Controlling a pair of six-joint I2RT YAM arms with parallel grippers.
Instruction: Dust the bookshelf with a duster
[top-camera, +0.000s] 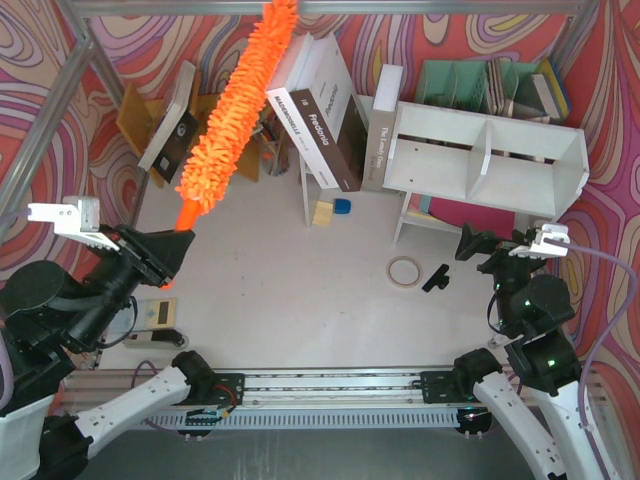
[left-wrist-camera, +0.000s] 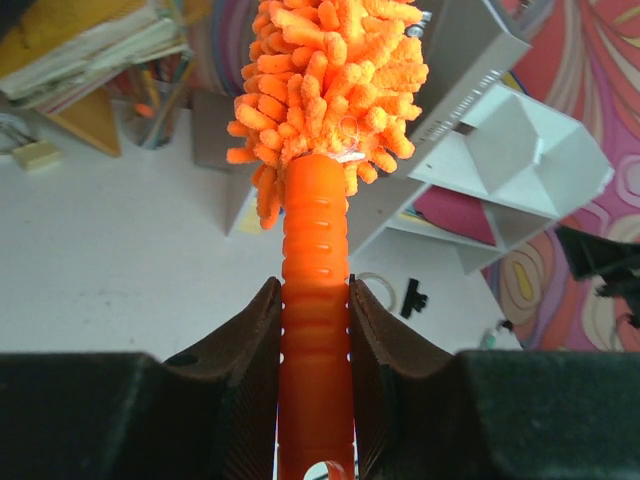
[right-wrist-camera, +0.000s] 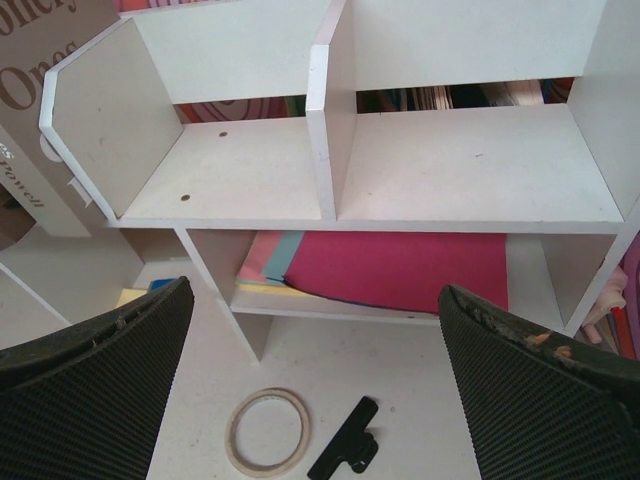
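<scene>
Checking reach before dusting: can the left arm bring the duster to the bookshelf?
Probably, after swinging right: the left gripper is shut on the duster, which points toward the back, and leaning books stand between it and the bookshelf.

The left arm (top-camera: 70, 310) and right arm (top-camera: 535, 330) are black near the hand and glossy white farther back. The left hand (top-camera: 168, 255) and right hand (top-camera: 478, 248) have black wedge-shaped fingers (right-wrist-camera: 95, 380) with finely ribbed pads. Behind each hand sits a white bracket (top-camera: 62, 215) and a pale grey cable (top-camera: 600, 262); green lights (top-camera: 528, 300) glow behind the right hand.
</scene>
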